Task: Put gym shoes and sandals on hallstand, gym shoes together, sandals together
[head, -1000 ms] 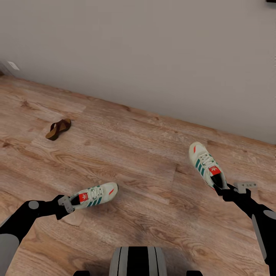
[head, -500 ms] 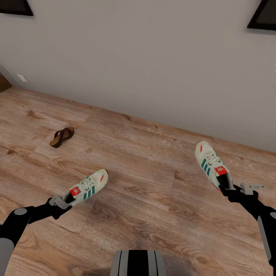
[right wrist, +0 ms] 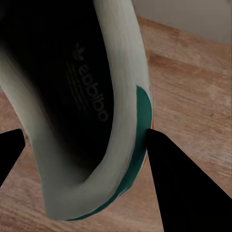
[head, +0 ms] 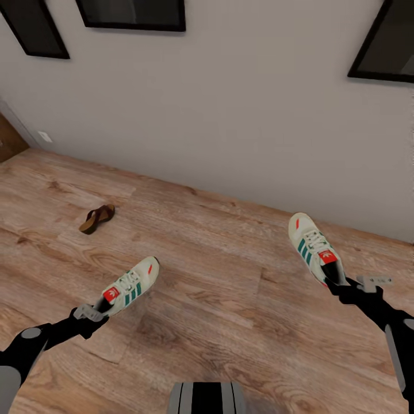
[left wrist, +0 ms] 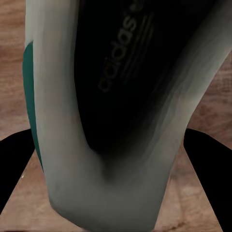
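Each gripper holds one cream-white gym shoe with green stripes by the heel, above the corridor floor [head: 230,276]. My left gripper [head: 92,313] is shut on the left gym shoe [head: 131,284], toe pointing away to the right. My right gripper [head: 339,286] is shut on the right gym shoe [head: 312,246], toe pointing toward the wall. In the left wrist view, the shoe's dark insole [left wrist: 111,87] sits between black fingers [left wrist: 208,169]. The right wrist view has the other shoe [right wrist: 63,121] beside one finger [right wrist: 188,193]. One brown sandal [head: 97,218] lies on the floor, far left. The hallstand is out of view.
A plain grey wall [head: 230,115] runs across the back, a short way beyond the shoes. Dark picture frames [head: 135,14] hang on it. A white wall outlet [head: 44,137] sits low at the left. My base [head: 206,398] shows at the bottom edge.
The head view has tilted upward, bringing dark frames on the wall into sight. Both grippers still hold their shoes; the left shoe has swung a little to the left.
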Controlling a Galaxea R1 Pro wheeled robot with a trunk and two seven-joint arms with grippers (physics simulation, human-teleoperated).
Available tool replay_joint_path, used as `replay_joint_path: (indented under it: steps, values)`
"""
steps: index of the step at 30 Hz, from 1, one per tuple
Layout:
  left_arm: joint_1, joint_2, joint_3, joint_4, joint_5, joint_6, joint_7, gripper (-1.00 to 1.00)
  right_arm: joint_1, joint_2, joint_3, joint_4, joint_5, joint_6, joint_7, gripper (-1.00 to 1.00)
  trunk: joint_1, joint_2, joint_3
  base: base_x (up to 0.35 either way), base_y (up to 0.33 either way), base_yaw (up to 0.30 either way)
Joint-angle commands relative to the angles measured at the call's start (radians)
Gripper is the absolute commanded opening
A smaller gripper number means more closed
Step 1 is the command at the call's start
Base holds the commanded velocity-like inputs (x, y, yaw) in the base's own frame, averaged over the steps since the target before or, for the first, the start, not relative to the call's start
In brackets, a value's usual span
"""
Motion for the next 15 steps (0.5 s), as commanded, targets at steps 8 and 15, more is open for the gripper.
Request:
replay_joint_path:
  steps: [8,15]
  values:
    - [0.060,0.003,0.009,0.070,0.212,-0.021,0.127,-1.00,0.069,0.004,-0.007,0.077,0.019,-0.152,0.046,-1.00,-0.004,0.002,0.043,0.000,0.000,0.000]
    - [0.094,0.003,0.006,0.070,0.323,-0.060,0.140,-1.00,0.089,0.008,-0.052,0.134,0.019,-0.222,0.047,-1.00,-0.007,0.003,0.081,0.000,0.000,-0.009]
